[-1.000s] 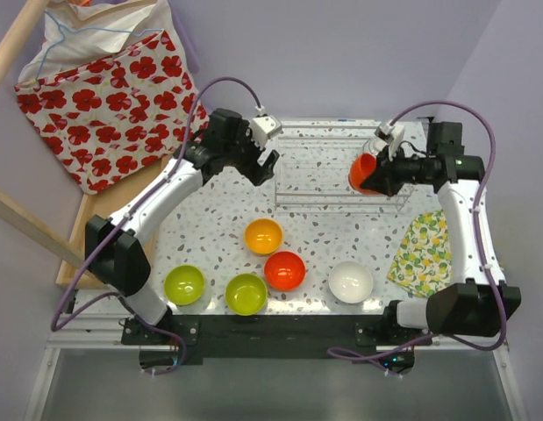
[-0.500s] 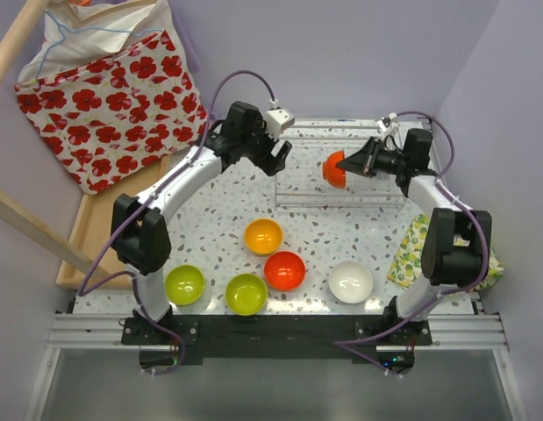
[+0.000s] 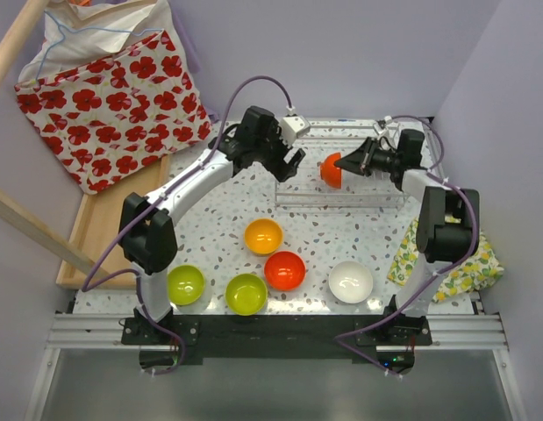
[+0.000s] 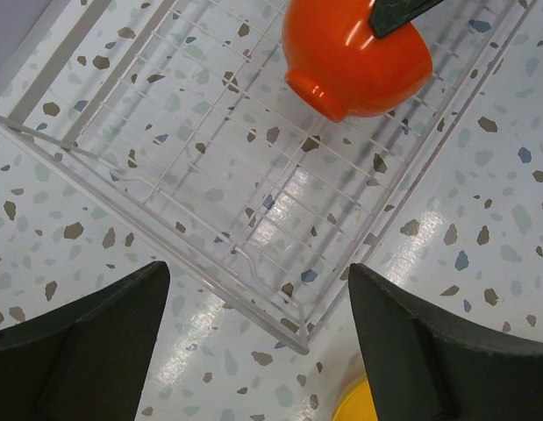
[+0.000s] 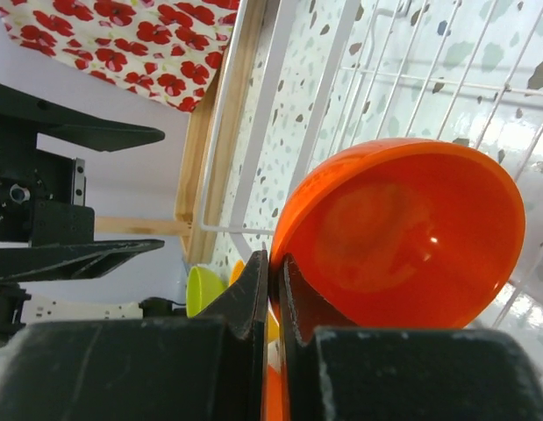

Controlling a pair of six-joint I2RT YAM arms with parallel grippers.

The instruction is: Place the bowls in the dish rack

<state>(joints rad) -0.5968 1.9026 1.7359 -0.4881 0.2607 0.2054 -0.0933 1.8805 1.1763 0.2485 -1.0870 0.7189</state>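
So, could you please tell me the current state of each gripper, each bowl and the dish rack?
held bowl: tipped sideways over the dish rack.
dish rack: flat on the table, nothing resting in it.
right gripper: shut on held bowl's rim.
left gripper: open, holding nothing.
orange-yellow bowl: upright on table.
red-orange table bowl: upright on table.
white bowl: upright on table.
left lime bowl: upright on table.
right lime bowl: upright on table.
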